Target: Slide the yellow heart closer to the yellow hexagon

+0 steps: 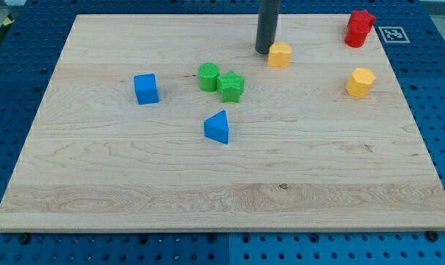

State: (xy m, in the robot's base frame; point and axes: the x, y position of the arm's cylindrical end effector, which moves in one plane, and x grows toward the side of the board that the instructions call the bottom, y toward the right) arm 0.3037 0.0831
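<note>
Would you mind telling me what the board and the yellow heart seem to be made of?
Board: apparently light wood, smooth and matte; grain lines and plank seams show. Yellow heart: probably plastic, matte, uniform colour, perhaps 3D-printed; too small to confirm.

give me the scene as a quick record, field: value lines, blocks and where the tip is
tip: my tip just left of the yellow heart, touching or nearly so
target: yellow hexagon, to the heart's lower right, apart
red: two red blocks at the view's top right
green: green cylinder against green star
blue: blue cube; blue triangle
surface: wooden board
</note>
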